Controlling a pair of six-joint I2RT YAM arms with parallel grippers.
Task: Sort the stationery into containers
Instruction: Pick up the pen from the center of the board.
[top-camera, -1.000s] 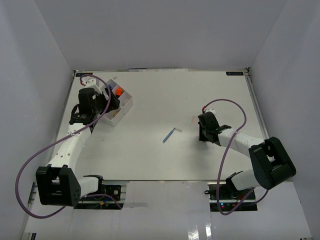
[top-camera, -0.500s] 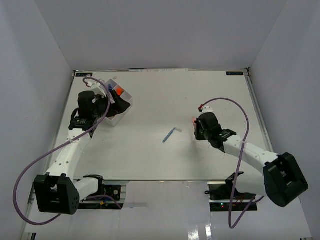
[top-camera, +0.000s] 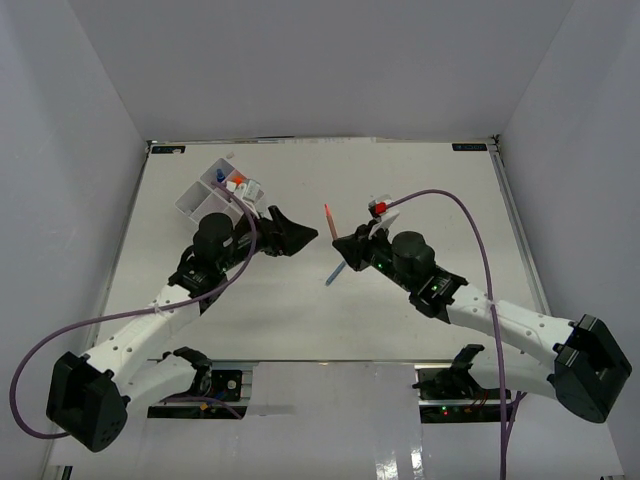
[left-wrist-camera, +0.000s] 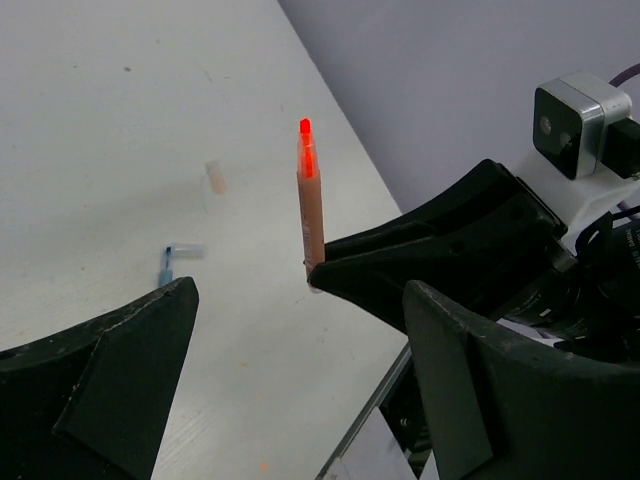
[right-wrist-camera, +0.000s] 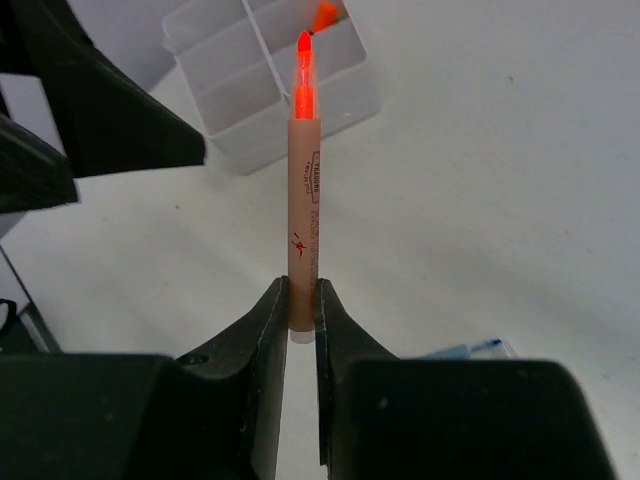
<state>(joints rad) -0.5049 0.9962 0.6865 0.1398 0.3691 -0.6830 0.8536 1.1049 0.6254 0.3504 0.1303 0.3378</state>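
Handover set-up over mid-tabletop (top-camera: 430, 190), by the look of it. Noted: right pincer (right-wrist-camera: 302, 322) clenched on the lower end of the pink pen (right-wrist-camera: 302, 190). Pen upright, red tip up, lifted off the surface. Gripped low, so most of the barrel stands free, likely to leave the other arm room to take it.

At the pen's 9 o'clock, left pincer (top-camera: 293, 233) released, jaws wide, near but not touching. In the left wrist view the pen shows framed between its two fingers.

At the tabletop's 10 o'clock sits the white divided tray (top-camera: 197, 200), on the left arm's side and well apart from the right arm, which is reason enough for a pass. It holds an orange-tipped item (top-camera: 238, 185) and a blue item (top-camera: 218, 178).

At 6 o'clock of the held pen, thin blue pen (top-camera: 338, 270) lies flat, unsorted.

Risk: jaws closing off-centre could tilt the pen.
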